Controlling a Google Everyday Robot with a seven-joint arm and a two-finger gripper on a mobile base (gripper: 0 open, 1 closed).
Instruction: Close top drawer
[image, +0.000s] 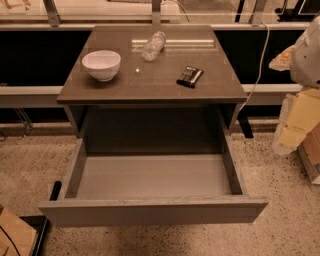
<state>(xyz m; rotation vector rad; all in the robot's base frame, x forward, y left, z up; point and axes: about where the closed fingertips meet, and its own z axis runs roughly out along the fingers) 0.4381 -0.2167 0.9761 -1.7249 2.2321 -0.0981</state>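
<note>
The top drawer gapes over speckled floor; hand at right.

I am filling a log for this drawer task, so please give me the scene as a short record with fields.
top drawer: pulled far out, inside empty
cabinet top: grey-brown, three things on it
bowl: white, upright, on the left
bottle: clear, lying on its side, at the back
dark packet: flat, right of centre
gripper: at right edge of view, beside the cabinet, apart from the drawer
task state: drawer not yet closed
</note>
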